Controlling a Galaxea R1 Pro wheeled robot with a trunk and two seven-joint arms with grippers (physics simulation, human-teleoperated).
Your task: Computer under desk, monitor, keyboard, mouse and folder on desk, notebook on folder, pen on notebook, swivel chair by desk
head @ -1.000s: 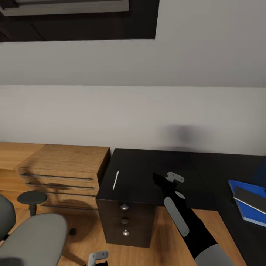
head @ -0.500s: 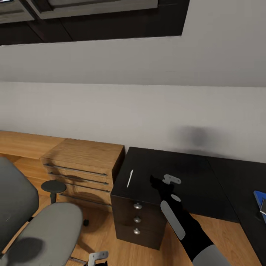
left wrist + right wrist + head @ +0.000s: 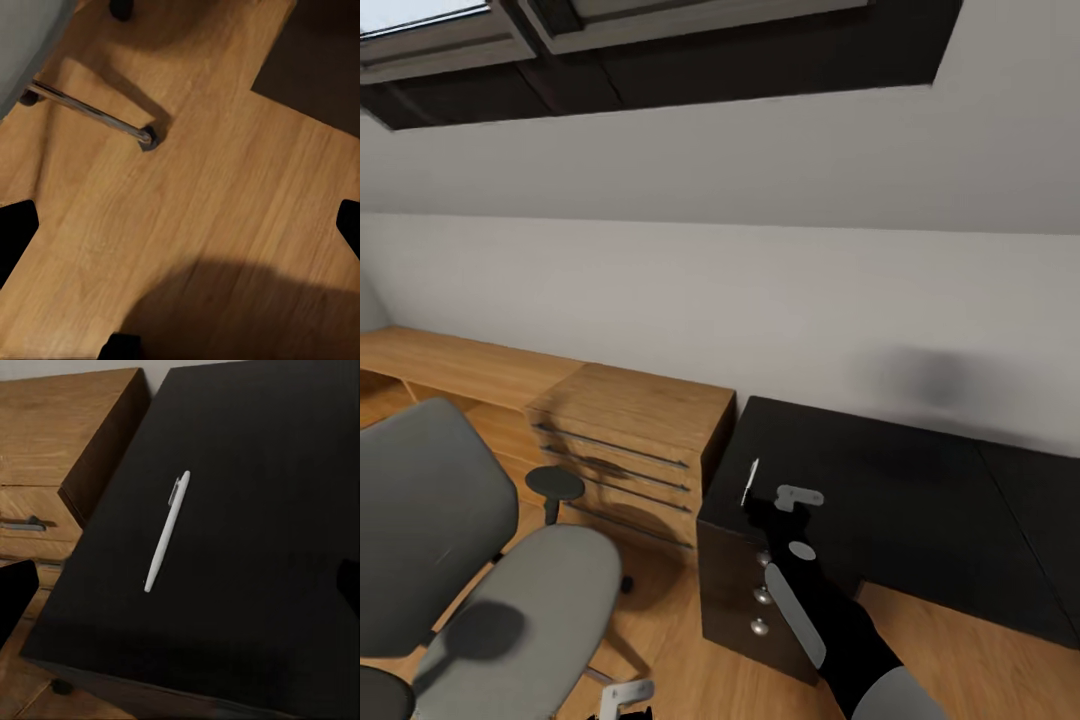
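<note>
The white pen [image 3: 749, 482] lies on the black desk [image 3: 880, 490] near its left end, and shows up close as the pen [image 3: 166, 531] on the matte top. My right gripper [image 3: 774, 504] hovers just right of it over the desk, open, its dark fingertips [image 3: 16, 598] wide apart with nothing between them. The grey swivel chair [image 3: 470, 570] stands on the oak floor to the left of the desk. My left gripper [image 3: 622, 696] hangs low beside the chair, open over bare floor [image 3: 210, 210]. The chair's chrome leg [image 3: 88, 111] and a castor [image 3: 148, 139] show beneath it.
An oak drawer unit [image 3: 632, 440] with bar handles stands against the desk's left end, with low oak shelving [image 3: 450, 365] beyond it. A black drawer pedestal [image 3: 745, 590] with round knobs sits under the desk end. A skylight [image 3: 560, 30] opens in the sloped grey wall above.
The camera has swung left: the blue folder and dark book slid out on the right, and more of the chair came in. My right gripper now sits closer to the pen.
</note>
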